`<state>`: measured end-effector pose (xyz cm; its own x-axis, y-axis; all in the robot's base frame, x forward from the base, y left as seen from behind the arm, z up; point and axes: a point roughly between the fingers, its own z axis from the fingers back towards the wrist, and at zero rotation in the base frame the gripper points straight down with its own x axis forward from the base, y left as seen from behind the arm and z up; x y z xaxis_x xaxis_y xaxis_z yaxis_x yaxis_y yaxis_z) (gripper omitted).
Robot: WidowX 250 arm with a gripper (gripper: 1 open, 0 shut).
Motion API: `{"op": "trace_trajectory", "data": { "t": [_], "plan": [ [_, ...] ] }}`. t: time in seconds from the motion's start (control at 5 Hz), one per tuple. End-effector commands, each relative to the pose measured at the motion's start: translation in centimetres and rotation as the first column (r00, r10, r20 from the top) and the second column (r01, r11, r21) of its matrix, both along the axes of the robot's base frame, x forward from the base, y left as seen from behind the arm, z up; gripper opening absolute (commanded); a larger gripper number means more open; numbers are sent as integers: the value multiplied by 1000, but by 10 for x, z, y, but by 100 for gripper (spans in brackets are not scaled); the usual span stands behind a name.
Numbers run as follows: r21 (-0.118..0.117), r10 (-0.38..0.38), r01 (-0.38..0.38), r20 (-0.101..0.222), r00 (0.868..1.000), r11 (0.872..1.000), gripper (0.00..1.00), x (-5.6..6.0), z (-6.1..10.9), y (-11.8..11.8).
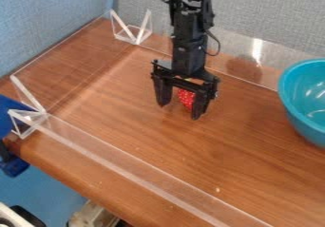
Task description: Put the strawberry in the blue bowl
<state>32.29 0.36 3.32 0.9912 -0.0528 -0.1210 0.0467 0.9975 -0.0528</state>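
One step looks nearly ready, none finished. Left of centre on the wooden table (89, 88), the gripper (183, 102) points straight down, jaws spread wide either side of the strawberry (191, 99), not closed on it. The fruit sits on the wood. Closing, lifting and carrying remain. The blue bowl (302, 105), at the right edge, stands well apart.

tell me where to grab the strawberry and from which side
Grip the strawberry across its red body, coming straight down from above. It lies low on the wooden table with nothing beside it, and the gripper already points down with its open jaws on either side of the fruit, so closing there looks best.
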Motion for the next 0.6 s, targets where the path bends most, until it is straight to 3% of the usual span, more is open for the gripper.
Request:
{"op": "trace_trajectory", "data": {
  "t": [0.0, 0.4],
  "plan": [
    [-9, 5, -5, 84, 996, 1000, 100, 17, 17, 4],
    [-33, 5, -2, 114, 993, 999, 100, 24, 20, 6]
  ]
}}
